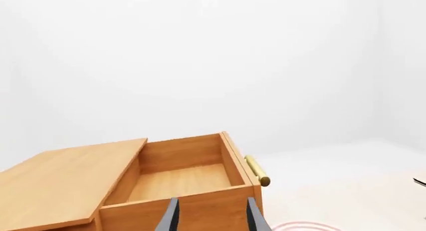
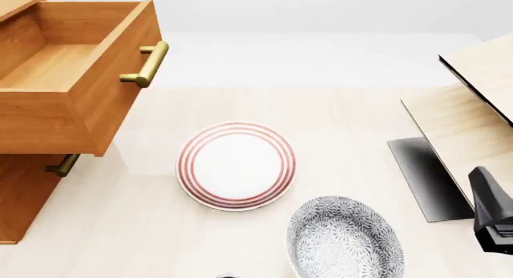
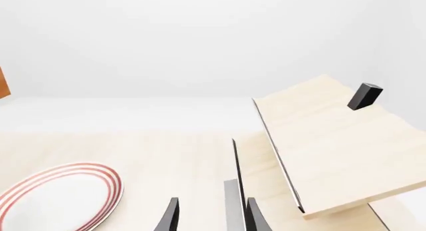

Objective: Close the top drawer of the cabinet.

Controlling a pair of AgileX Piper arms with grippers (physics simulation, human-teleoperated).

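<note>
Bright, even, diffuse light — no glare; soft faint shadows lie on the worktop under the top drawer. Renders sharp, undistorted.

We see the orange-brown wooden top drawer pulled far out, empty, brass bar handle on its front facing right | the orange-brown wooden cabinet stands at the table's far left, lower brass handle beneath the drawer.

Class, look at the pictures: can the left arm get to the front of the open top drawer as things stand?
Probably yes. The top drawer sticks out at the left, nothing stands before its handle, and the left gripper is well back from it.
</note>
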